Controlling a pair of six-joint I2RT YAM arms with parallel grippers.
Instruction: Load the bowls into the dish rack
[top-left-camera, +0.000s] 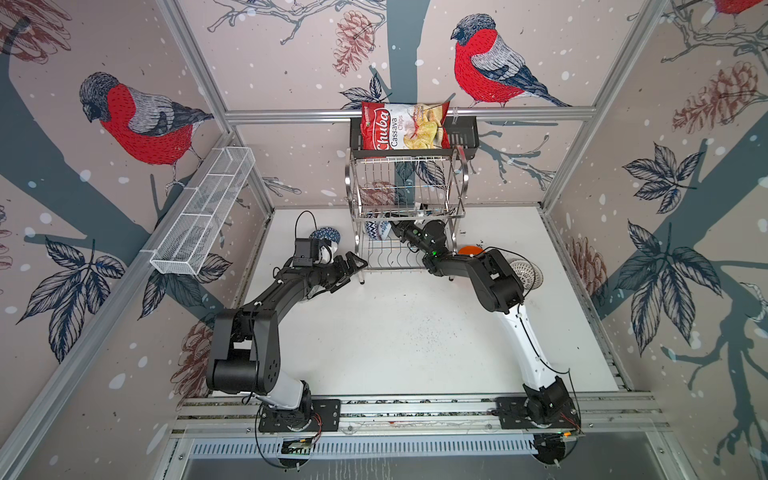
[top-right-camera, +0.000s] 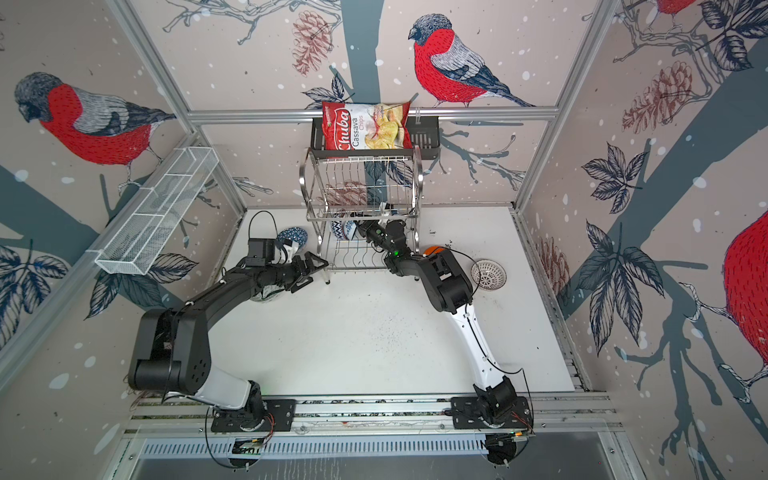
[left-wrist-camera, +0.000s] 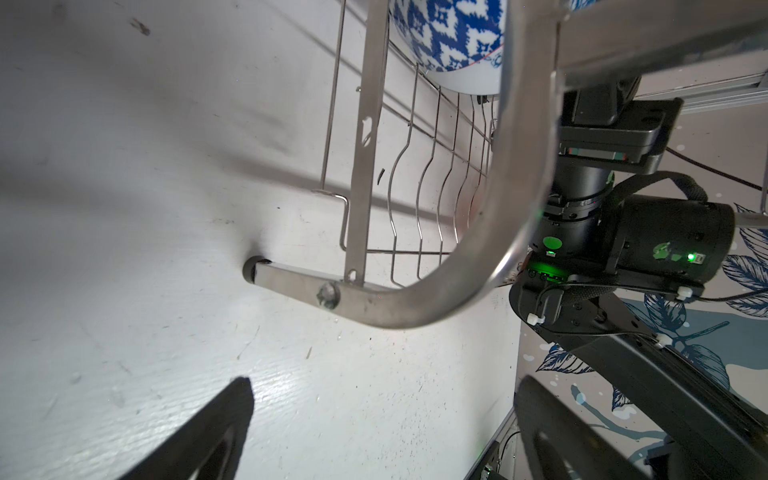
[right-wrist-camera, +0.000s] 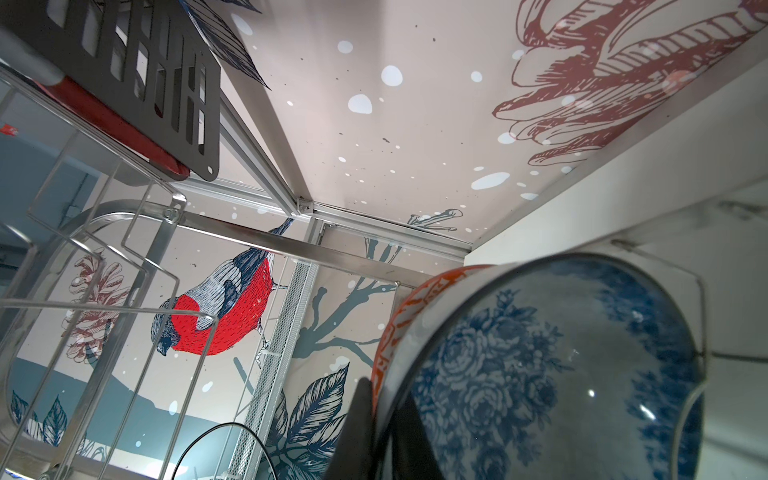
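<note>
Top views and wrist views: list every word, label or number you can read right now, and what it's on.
"Chuba": big white script on the red chip bag in the black shelf.
"Cassava Chips": same bag, beside the brand.
Green badge at the bag's corner: too small to read.
Blue floral bowl: pattern only, no lettering.

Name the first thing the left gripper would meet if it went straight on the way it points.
The dish rack: the left gripper aims at its curved side tube low by the front foot, though depth is unclear.
</note>
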